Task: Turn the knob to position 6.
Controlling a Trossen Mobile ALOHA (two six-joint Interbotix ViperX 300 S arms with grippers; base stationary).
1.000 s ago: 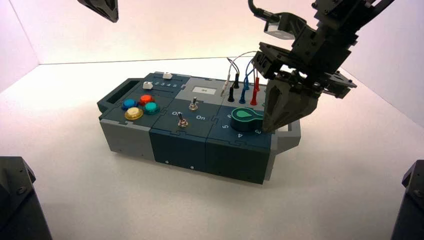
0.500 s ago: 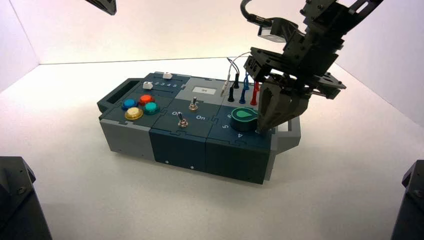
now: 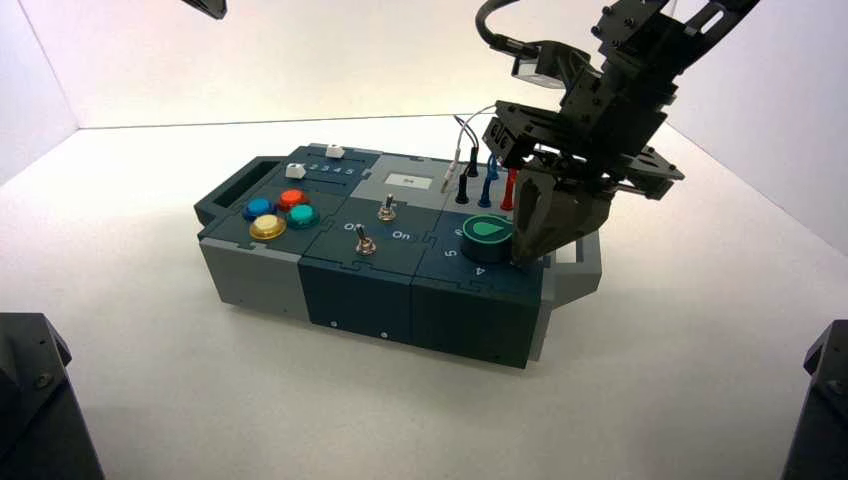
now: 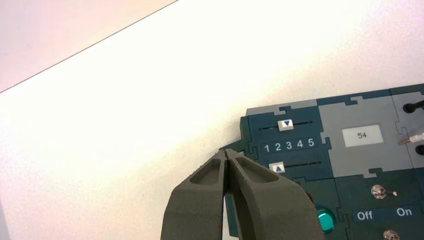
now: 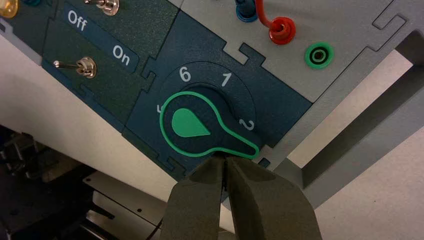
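- R gripper (image 3: 520, 255): right of ctr in the high view, tips down by the knob (image 3: 487, 236); claw narrow, fingertips together w/ nothing between them. Can't tell if tips touch the knob.
- Knob: right of ctr in the high view, near the box's (image 3: 400, 300) right end; mid-frame in the right wrist view, just beside the tips.
- Pointer (image 5: 248, 150): aims at lower right of the right wrist view, past the 2 (image 5: 246, 124), well away from the 6 (image 5: 185, 74).
- 6: upper ctr-left of that view, w/ the 1 (image 5: 227, 79) to its right; the 5 (image 5: 159, 108) is part hidden by the knob.
- L gripper (image 3: 210, 8): idle, top edge of the high view, left side; claw narrow too, tips together, holding 0 things.
- 2 sliders, lower right of the left wrist view: upper (image 4: 285, 125) near 3, lower (image 4: 277, 167) near 2.
- Display (image 4: 362, 135): right side of same view, reads 54.
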